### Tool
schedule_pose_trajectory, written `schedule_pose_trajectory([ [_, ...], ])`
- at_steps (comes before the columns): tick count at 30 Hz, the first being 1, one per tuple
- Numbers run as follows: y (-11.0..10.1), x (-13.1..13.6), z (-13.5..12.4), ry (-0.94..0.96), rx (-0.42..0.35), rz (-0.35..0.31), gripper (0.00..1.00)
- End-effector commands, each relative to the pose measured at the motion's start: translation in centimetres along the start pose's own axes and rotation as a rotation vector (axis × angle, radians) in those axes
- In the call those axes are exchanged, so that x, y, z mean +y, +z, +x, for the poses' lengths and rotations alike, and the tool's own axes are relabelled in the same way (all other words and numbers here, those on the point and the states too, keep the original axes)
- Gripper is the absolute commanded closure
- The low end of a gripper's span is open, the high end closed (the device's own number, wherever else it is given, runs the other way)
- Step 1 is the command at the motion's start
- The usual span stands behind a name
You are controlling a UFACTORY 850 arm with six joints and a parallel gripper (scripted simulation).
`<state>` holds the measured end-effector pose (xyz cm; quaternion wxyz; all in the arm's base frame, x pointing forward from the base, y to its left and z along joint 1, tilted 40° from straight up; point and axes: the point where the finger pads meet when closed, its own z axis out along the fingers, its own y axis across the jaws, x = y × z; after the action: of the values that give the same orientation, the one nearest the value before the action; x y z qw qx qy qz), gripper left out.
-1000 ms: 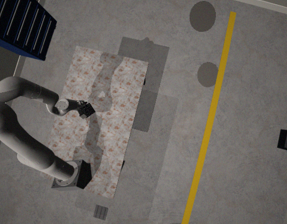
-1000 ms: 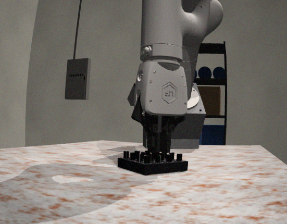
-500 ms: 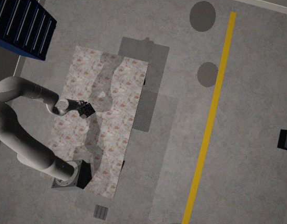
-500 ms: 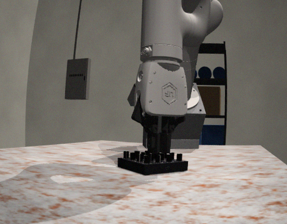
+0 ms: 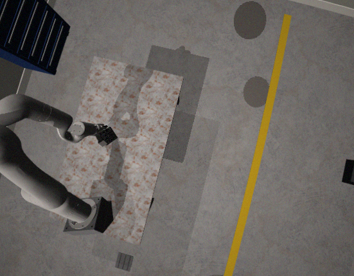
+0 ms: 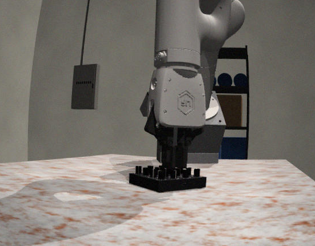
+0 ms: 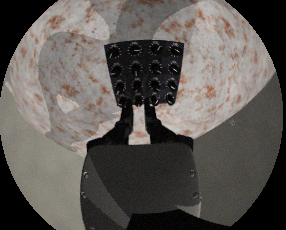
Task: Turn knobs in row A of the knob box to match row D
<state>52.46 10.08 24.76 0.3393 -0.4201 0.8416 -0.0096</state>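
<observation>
The black knob box (image 6: pixel 167 179) stands on its feet on the marbled table, with its rows of small black knobs on top. It also shows in the wrist view (image 7: pixel 144 73) and, small, in the overhead view (image 5: pixel 107 135). My gripper (image 6: pixel 174 166) points straight down and has come low onto the box. In the wrist view its fingers stand narrowly apart on either side of one knob (image 7: pixel 138 99) in the row nearest to the camera, second from the left. I see no squeeze on the knob. The white knob lines and printed names are too small to read.
The arm's base (image 5: pixel 88 216) stands at the table's far end. A dark blue cabinet (image 5: pixel 24 25) is beyond the table's corner. A shelf rack (image 6: pixel 233 103) stands behind the arm, and a grey wall box (image 6: pixel 85 86) hangs at the left.
</observation>
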Motion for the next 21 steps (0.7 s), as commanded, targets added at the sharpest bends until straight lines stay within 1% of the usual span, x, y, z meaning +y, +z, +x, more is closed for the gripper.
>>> schedule_pose_trajectory([
  [1,-0.03,-0.04,-0.04,0.0,-0.001,0.001,0.81],
  [21,0.34,-0.04,-0.04,0.0,-0.001,0.001,0.81],
])
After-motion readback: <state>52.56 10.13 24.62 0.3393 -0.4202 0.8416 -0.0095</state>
